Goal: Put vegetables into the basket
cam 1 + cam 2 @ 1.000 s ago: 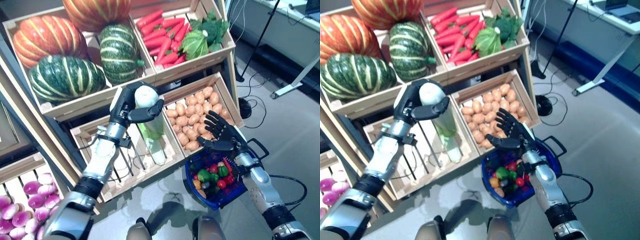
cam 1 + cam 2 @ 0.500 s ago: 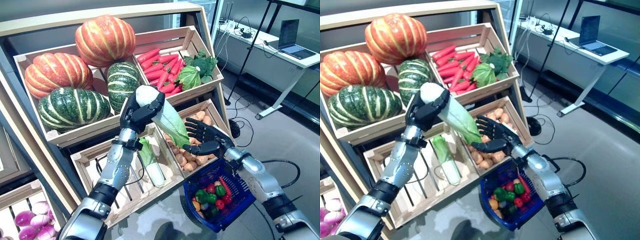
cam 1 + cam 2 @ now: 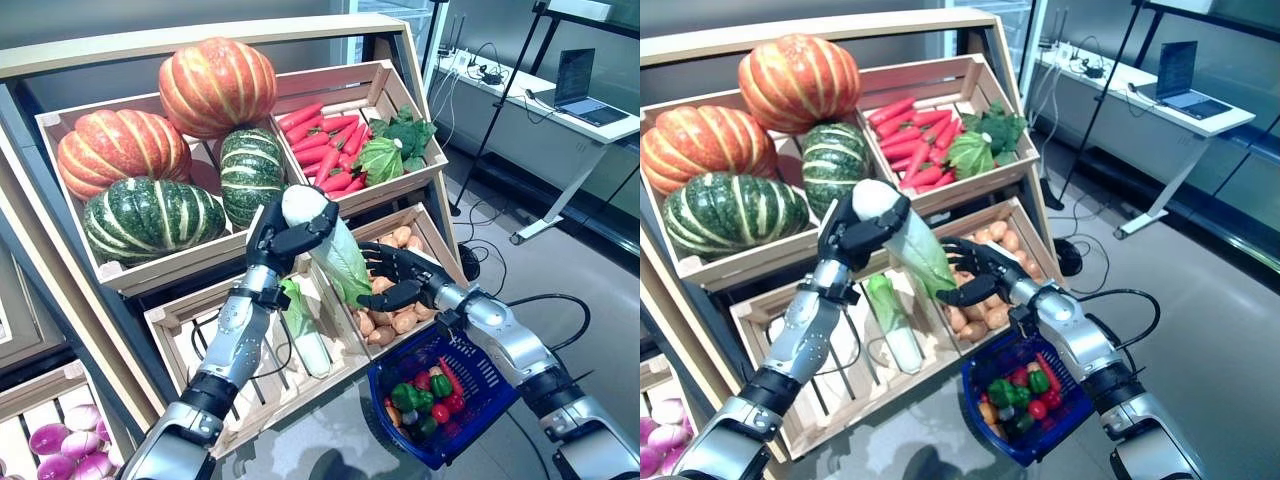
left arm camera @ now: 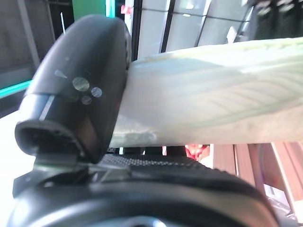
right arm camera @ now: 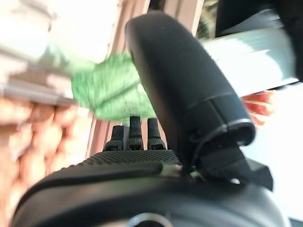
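In left hand [image 3: 283,225], cabbage [image 3: 335,246], above potatoes [image 3: 392,318]

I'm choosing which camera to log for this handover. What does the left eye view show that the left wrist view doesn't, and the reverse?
The left eye view shows the blue basket, the pumpkins, the carrots, the potatoes and the open right hand. Only the left wrist view shows the thumb pressed against the stalk from close up. Both show the left hand gripping the napa cabbage.
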Available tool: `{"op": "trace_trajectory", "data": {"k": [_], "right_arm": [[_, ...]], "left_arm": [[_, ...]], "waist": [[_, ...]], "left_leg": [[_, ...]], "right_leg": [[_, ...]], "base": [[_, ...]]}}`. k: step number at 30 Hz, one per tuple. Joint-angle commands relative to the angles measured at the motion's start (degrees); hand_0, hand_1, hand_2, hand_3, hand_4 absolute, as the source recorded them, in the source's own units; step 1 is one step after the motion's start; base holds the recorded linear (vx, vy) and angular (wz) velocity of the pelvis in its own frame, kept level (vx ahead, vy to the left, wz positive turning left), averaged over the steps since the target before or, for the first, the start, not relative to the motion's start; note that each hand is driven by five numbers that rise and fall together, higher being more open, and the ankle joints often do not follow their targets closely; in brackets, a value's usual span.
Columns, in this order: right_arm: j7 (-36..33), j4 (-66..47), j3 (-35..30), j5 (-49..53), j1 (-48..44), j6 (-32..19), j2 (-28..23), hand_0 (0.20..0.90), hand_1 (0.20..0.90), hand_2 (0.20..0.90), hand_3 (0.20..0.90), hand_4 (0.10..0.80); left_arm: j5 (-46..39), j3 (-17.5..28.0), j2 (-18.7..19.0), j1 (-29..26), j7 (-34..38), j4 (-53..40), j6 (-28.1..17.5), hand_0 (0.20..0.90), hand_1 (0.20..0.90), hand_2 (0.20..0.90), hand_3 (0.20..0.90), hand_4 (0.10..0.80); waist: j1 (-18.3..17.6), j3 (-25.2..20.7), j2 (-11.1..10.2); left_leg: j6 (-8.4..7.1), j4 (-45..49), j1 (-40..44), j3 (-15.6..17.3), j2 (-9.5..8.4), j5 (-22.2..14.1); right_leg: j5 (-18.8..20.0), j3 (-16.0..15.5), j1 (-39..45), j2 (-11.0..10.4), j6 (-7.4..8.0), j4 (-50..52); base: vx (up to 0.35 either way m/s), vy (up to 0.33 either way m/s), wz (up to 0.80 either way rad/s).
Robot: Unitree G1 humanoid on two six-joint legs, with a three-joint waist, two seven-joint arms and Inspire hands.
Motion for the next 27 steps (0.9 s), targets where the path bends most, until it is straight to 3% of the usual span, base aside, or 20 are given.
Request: {"op": "trace_trajectory", "data": {"k": [1,5,8,13,27], "right_arm": [[-8.5,-6.6,-0.2,-5.8,-12.9,-3.9,1.5,0.9,0.9,0.9,0.9,0.8],[-11.3,-9.2,-0.4,-8.4,-13.6,-2.1,1.7,0.9,0.9,0.9,0.9,0.8],[-11.2,-10.7,0.2,-4.2,-14.2,0.0,2.9,0.9,0.9,0.9,0.9,0.8],[-7.8,-5.8,1.9,8.7,-15.9,1.0,6.7,0.9,0.9,0.9,0.9,0.8],[6.9,11.6,5.2,23.4,-17.9,7.7,11.3,0.9,0.9,0.9,0.9,0.8]], "left_arm": [[-1.6,-1.4,-3.8,-6.3,-1.4,-1.2,-4.7,0.3,0.3,0.3,0.3,0.4],[-2.5,-1.3,-5.3,-5.3,-0.4,-2.5,-4.4,0.3,0.3,0.3,0.3,0.4],[-4.1,-1.4,-6.6,-5.0,-0.1,-3.0,-3.9,0.3,0.3,0.3,0.3,0.4],[-6.2,-1.6,-7.9,-5.9,-1.7,-0.9,-3.1,0.3,0.3,0.3,0.3,0.4],[-8.3,-4.0,-8.7,-8.4,-5.2,0.5,-2.4,0.3,0.3,0.3,0.3,0.4]], "waist": [[-0.4,-5.3,0.8],[-0.3,-5.1,0.9],[0.1,-4.9,0.9],[1.1,-4.8,0.5],[3.0,-5.7,-0.4]], "left_leg": [[1.64,0.5,-0.6,-0.3,-1.16,-2.5],[1.67,0.4,-0.5,-0.5,-1.15,-2.5],[1.69,0.4,-0.5,-0.8,-1.21,-2.5],[1.51,0.5,-0.2,-1.3,-1.2,-2.5],[0.99,0.7,-0.3,-2.7,-1.36,-2.6]], "right_leg": [[4.7,4.2,-1.9,0.2,-0.59,-2.0],[4.6,4.6,-1.8,0.3,-0.62,-1.9],[4.2,4.8,-1.7,0.3,-0.64,-1.6],[3.8,4.1,-0.9,-0.1,-0.77,-1.2],[4.2,2.0,0.0,-0.9,-0.86,-1.6]], "base": [[0.024,0.002,-0.05],[0.012,0.002,-0.07],[0.0,0.0,0.0],[0.008,-0.004,0.06],[0.012,-0.001,0.13]]}}
